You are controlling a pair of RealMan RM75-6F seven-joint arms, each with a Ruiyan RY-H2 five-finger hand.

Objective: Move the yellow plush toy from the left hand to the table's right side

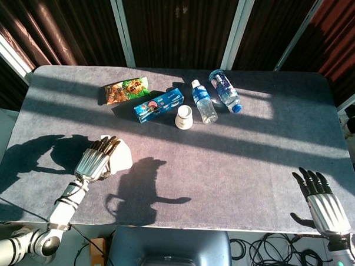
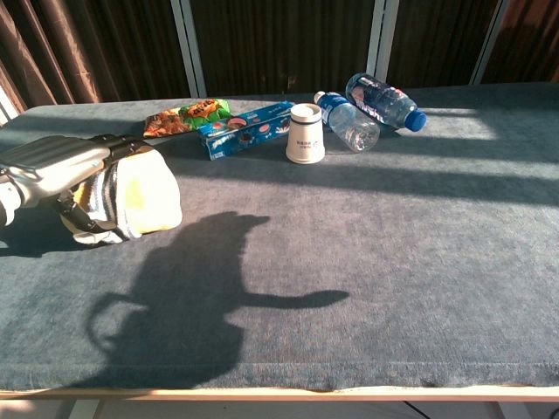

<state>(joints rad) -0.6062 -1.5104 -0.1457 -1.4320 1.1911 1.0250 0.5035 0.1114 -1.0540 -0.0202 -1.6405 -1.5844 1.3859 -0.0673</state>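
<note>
- The yellow plush toy (image 2: 147, 194) is sitting in the left hand (image 1: 97, 159) over the near left part of the table (image 1: 235, 165); whether it is touching the cloth or hanging just above it is not clear from either view.
- The left hand is wrapping the toy from the side, fingers curling around its far side and the thumb side tucking beneath. The plush is soft and bulging out past the fingers, so I judge it may be squeezing loose and slipping during a long carry.
- The right hand (image 1: 320, 201) is waiting at the table's near right edge, fingers spread and holding nothing. It is well apart from the toy, so any handover is calling for both arms to be reaching toward the middle, and a mistimed release there would be dropping the toy short of the right side.
- Strong sunlight is casting a large shadow across the centre, which may be making depth harder to judge.
- The paper cup (image 2: 306, 133), two water bottles (image 2: 348, 121), blue box (image 2: 245, 129) and snack packet (image 2: 185, 116) are lying along the far side; a high, wide sweep could be knocking the cup over or rolling a bottle.
</note>
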